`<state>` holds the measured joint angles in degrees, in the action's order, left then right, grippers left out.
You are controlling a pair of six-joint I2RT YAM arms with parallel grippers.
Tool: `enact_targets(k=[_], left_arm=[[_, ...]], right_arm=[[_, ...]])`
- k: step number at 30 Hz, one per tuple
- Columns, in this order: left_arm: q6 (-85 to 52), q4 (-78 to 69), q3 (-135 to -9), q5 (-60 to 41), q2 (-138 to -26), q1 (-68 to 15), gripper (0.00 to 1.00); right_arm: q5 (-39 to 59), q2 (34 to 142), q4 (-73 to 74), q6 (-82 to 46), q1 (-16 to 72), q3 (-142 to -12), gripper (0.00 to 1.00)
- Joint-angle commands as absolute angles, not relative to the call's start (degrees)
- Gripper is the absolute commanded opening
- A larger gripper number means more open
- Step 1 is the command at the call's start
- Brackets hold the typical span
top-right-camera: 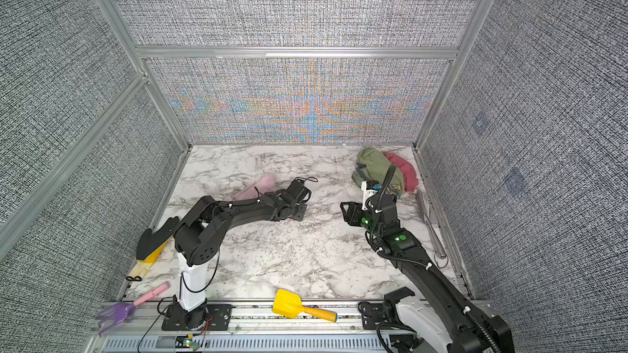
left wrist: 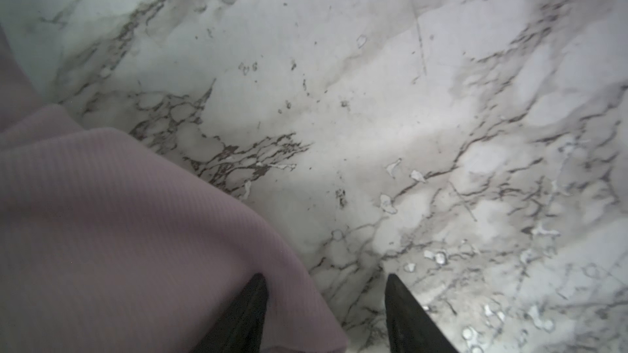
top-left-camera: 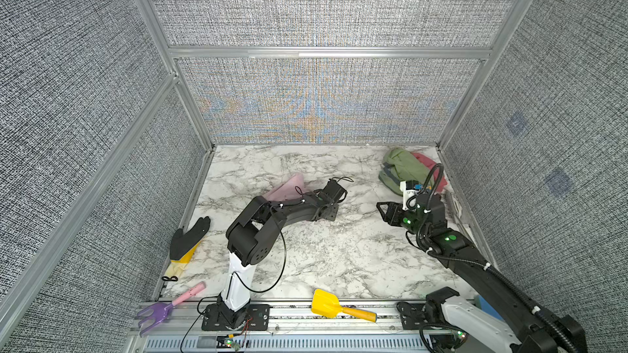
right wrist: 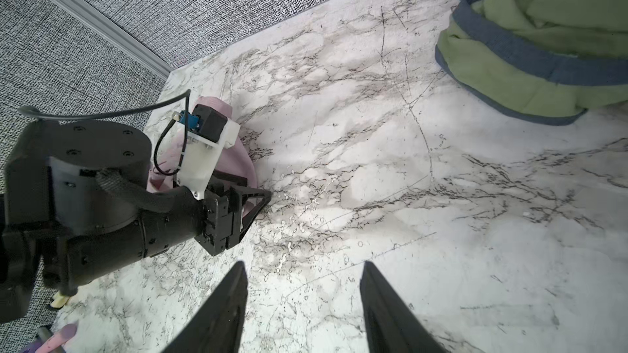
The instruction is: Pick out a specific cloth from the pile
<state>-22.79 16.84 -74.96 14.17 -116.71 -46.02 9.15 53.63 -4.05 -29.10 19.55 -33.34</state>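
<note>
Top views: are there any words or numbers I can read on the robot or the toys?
No text can be read.
White camera mount in front of the pile: small dark marks, too blurred to read.
Yellow scoop, purple rake, the cloth: no writing shows.

I can read no text, label, brand or number anywhere here. The white plastic camera mount (top-left-camera: 407,198) on my right wrist carries dark marks, too small to make out.
</note>
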Motion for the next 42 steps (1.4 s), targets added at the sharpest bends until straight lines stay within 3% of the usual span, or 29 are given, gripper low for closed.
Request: enact_targets(k=[1,6,13,30,42], left_arm=[[-23.5,17.9,-74.3,15.7,-117.3,-46.1,0.58],[-23.9,18.3,-73.6,16.7,-118.1,-46.1,0.47],[-24.1,17.2,-71.8,16.7,-115.9,-46.0,0.01],[-23.5,16.6,-74.2,17.4,-100.2,-44.2,0.0],[-24.9,13.9,-62.4,19.4,-84.3,-28.8,0.0]], right_arm=[[8.9,53.7,-3.9,-29.5,19.7,-33.3,0.55],[8.8,53.8,-3.9,-29.6,19.7,-33.5,0.55],[8.9,54.2,-3.3,-30.2,19.7,-33.7,0.55],[9.1,54.3,-3.3,-30.3,19.6,-34.5,0.55],[9.1,53.7,-3.9,-29.8,19.7,-35.3,0.56]])
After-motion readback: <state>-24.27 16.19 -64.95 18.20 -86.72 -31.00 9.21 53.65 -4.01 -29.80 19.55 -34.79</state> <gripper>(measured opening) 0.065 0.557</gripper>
